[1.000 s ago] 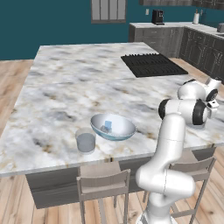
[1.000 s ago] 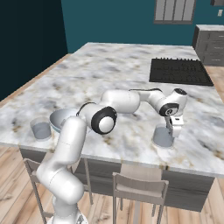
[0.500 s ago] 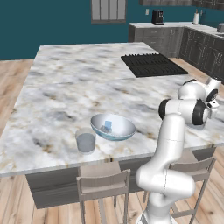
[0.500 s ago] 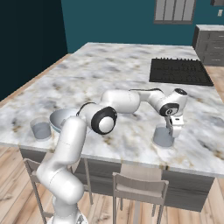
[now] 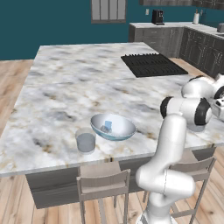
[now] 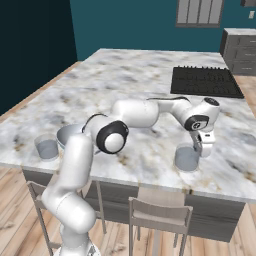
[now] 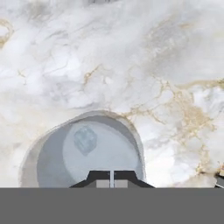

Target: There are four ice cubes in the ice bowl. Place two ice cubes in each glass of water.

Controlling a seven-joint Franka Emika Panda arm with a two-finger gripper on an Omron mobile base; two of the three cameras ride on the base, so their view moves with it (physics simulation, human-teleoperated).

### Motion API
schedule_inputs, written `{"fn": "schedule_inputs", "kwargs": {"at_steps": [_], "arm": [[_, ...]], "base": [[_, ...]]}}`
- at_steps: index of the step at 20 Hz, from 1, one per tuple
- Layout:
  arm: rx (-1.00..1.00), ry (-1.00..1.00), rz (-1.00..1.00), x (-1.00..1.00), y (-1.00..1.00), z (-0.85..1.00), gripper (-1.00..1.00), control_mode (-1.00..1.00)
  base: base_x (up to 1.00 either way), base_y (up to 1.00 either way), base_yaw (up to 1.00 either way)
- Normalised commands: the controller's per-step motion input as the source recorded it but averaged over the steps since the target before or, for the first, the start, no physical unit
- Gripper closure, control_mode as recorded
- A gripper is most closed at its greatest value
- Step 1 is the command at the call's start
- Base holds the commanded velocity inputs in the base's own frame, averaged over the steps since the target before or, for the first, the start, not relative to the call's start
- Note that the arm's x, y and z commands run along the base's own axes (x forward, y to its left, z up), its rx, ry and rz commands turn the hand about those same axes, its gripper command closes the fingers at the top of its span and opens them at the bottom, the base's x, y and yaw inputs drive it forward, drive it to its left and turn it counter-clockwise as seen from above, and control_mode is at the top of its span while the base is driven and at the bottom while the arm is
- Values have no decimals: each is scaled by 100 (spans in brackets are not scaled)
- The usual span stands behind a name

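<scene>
My gripper [image 6: 204,150] hangs shut and empty just above the right glass of water [image 6: 187,158], near the counter's front edge. In the hand view its fingertips [image 7: 111,176] meet over that glass [image 7: 40,161], and one ice cube [image 7: 85,140] floats in the water. The ice bowl [image 5: 113,127] sits further left on the marble, with a pale blue ice cube [image 5: 107,127] inside. The other glass of water [image 5: 85,140] stands just left of the bowl. In the right base view the bowl [image 6: 69,136] is partly hidden behind my arm, with that glass [image 6: 46,148] beside it.
A black cooktop [image 5: 151,64] is set into the counter's far right part. Stools [image 5: 103,183] stand below the front edge, one [image 6: 160,214] under the right glass. Dark cabinets line the back wall.
The gripper's fingers have come together above the right glass. The arm has shifted a little to the right; the bowl and glasses stand where they were.
</scene>
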Motion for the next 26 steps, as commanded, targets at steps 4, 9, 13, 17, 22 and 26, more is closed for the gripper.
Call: {"fn": "schedule_inputs", "kwargs": {"at_steps": [4, 9, 13, 17, 22, 26], "arm": [[-15, -4, 17, -85, 52, 42, 100, -100], [-23, -12, 23, -100, 98, 37, 100, -100], [-21, -21, 19, -90, 100, 27, 100, -100], [-13, -20, 10, -39, 100, 21, 100, -100], [-6, -6, 12, -1, 100, 20, 100, -100], [-2, -5, 19, 11, 100, 16, -100, -100]], "base": [[0, 0, 0], [0, 0, 0], [0, 0, 0], [0, 0, 0], [0, 0, 0], [0, 0, 0]]}}
